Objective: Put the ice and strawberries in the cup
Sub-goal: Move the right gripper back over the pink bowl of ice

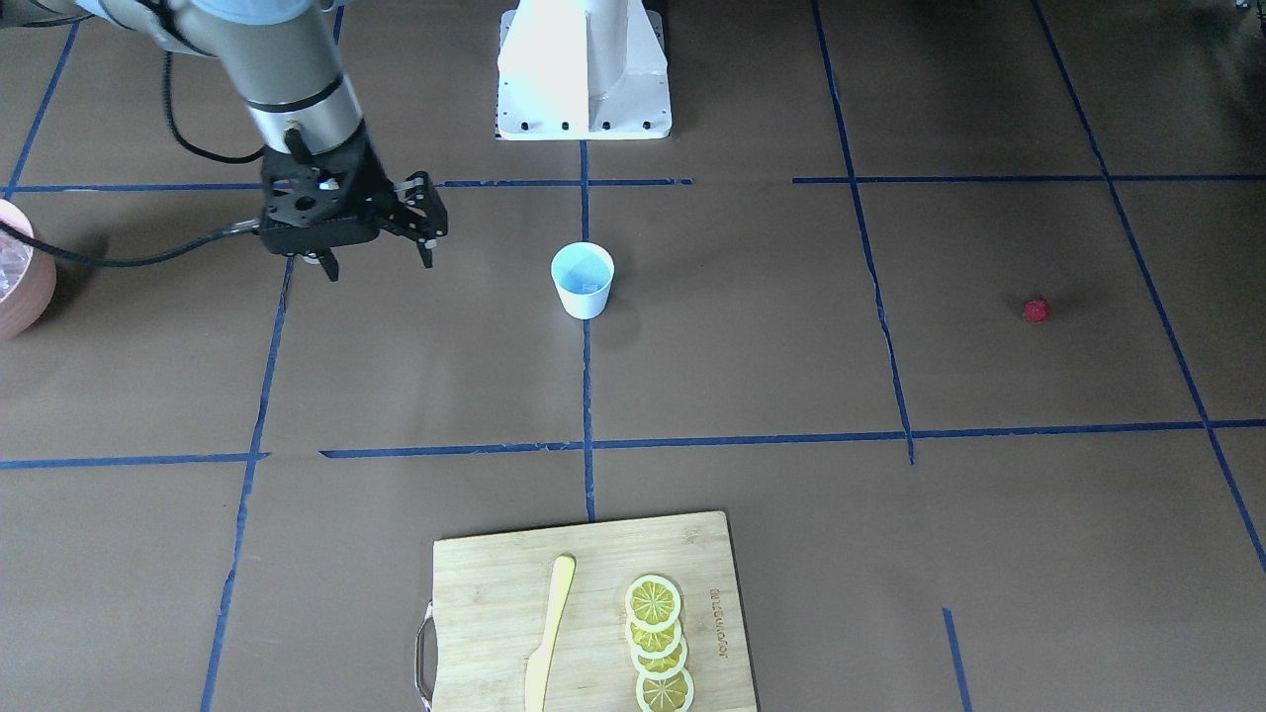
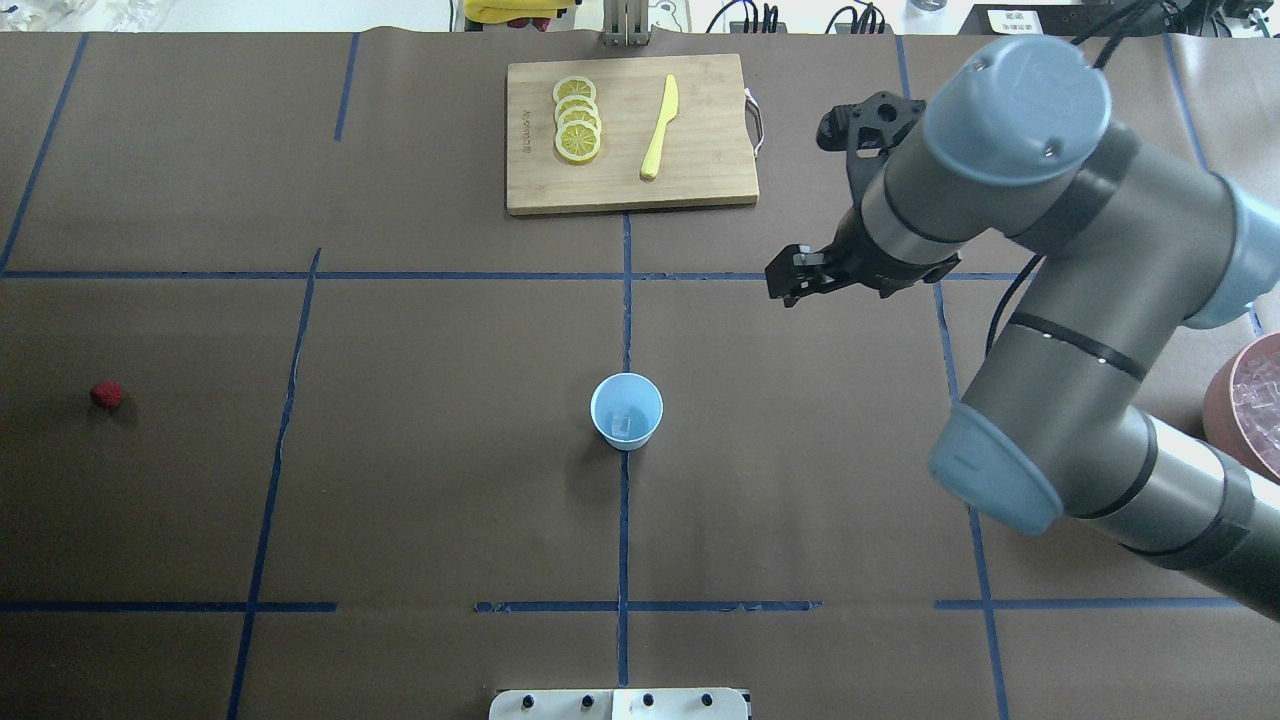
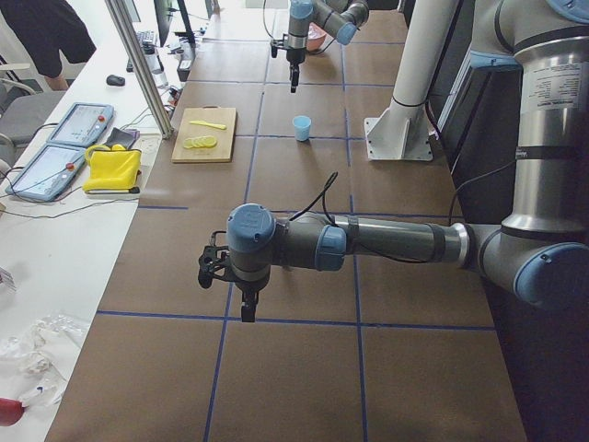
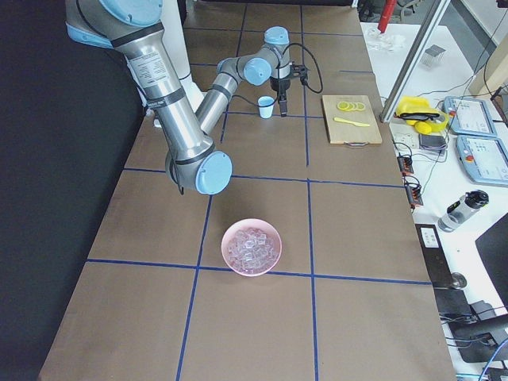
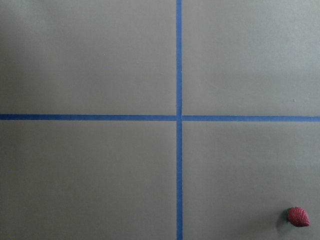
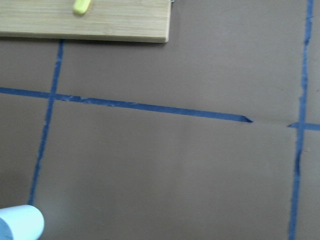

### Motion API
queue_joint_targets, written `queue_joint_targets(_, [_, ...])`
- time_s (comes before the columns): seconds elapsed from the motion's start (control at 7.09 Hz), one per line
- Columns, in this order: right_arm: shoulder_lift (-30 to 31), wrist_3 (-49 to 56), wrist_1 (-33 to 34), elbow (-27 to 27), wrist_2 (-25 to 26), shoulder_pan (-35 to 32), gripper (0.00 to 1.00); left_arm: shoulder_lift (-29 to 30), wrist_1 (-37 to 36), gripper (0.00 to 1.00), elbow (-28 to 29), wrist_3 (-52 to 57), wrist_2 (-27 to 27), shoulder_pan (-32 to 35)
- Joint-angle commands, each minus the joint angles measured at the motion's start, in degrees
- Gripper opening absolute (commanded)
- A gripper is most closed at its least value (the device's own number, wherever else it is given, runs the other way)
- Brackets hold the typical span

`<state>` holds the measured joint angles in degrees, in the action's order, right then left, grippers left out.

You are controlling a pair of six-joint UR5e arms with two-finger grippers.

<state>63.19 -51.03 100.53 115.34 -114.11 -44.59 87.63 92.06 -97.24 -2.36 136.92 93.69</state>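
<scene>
The white cup (image 2: 626, 410) with a pale blue inside stands upright at the table's middle, and also shows in the front view (image 1: 583, 280). One clear ice cube (image 2: 621, 426) lies in it. More ice (image 4: 251, 246) fills a pink bowl. The red strawberry (image 2: 106, 394) lies alone on the table's left side, and at the lower right of the left wrist view (image 5: 298, 217). My right gripper (image 1: 380, 265) hangs open and empty above the table, to the right of the cup. My left gripper (image 3: 245, 308) shows only in the exterior left view; I cannot tell whether it is open.
The pink bowl (image 2: 1222, 400) sits at the right edge, partly under my right arm. A wooden cutting board (image 2: 700, 150) with lemon slices (image 2: 577, 130) and a yellow knife (image 2: 660, 125) lies at the far middle. Blue tape lines cross the brown table.
</scene>
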Motion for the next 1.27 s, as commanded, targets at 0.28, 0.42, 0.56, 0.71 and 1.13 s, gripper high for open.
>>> queue_joint_targets(0.28, [24.5, 27.0, -7.0, 4.7, -6.1, -16.0, 0.99, -0.1, 0.0, 1.00, -0.8, 0.0, 0.0, 0.0])
queue_joint_targets(0.42, [30.0, 33.1, -10.1, 4.4, -8.6, -19.9, 0.99, -0.1, 0.0, 1.00, -0.9, 0.0, 0.0, 0.0])
queue_joint_targets(0.56, [34.7, 39.4, -11.0, 4.1, -9.1, -23.0, 0.99, -0.1, 0.0, 1.00, -1.1, 0.0, 0.0, 0.0])
queue_joint_targets(0.71, [37.6, 44.9, -11.1, 2.4, -11.0, -25.8, 0.99, -0.2, 0.0, 1.00, -1.3, 0.0, 0.0, 0.0])
queue_joint_targets(1.13, [38.3, 55.0, -12.8, -6.3, -15.4, -30.5, 0.94, -0.2, 0.1, 1.00, -1.3, 0.0, 0.1, -0.1])
